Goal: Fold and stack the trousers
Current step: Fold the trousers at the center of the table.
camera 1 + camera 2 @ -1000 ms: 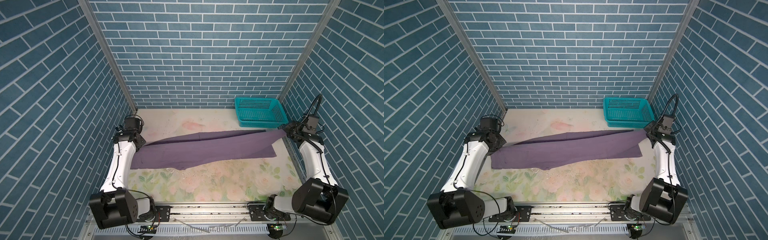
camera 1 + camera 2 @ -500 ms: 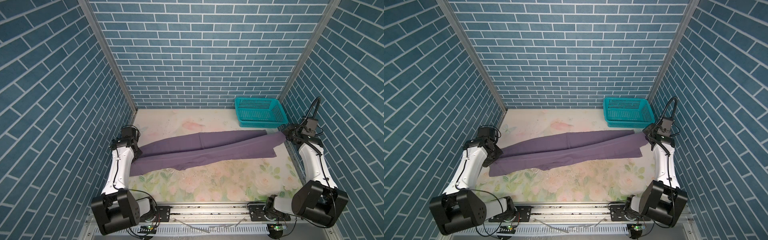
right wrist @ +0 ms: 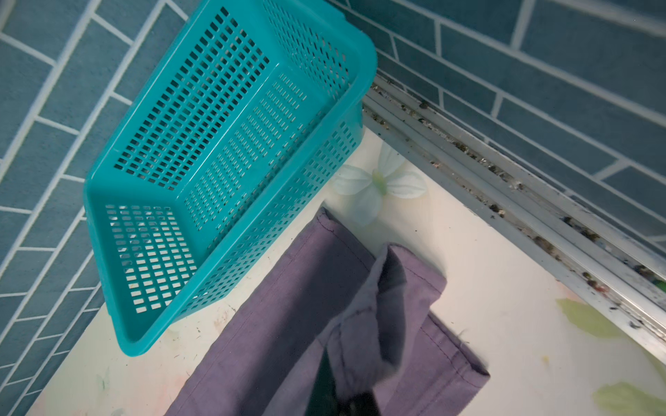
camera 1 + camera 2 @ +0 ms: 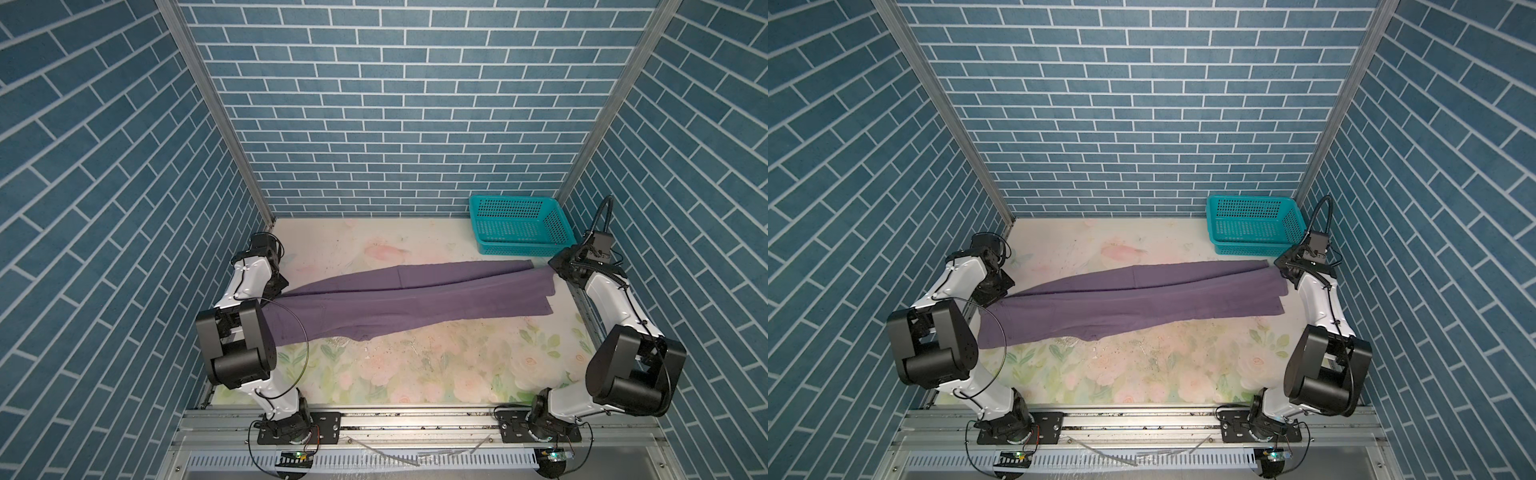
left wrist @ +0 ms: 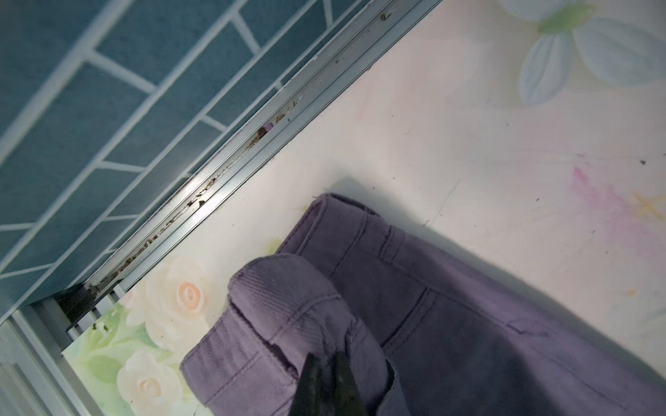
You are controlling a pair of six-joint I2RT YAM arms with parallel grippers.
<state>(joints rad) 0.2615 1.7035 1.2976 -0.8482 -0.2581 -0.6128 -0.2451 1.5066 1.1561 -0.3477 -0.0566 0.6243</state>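
Both arms pair glossy white link shells with bulky matte black joint housings; the left arm (image 4: 246,284) trails a thin black cable (image 4: 306,338) looping well behind its jaws; the right arm (image 4: 611,299) wears a thick black hose (image 4: 598,212) arching over a small black camera box (image 4: 601,241) just behind its jaws; the left gripper (image 5: 325,357) is dark, almost black; farthest from the jaws, black base plates (image 4: 328,427) bear silver screws.

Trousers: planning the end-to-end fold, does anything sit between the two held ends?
Nothing visible does. The left pincer grips the waistband, the right pincer a leg hem; only the trousers lie on the table between. The teal basket stands aside, in the far corner.
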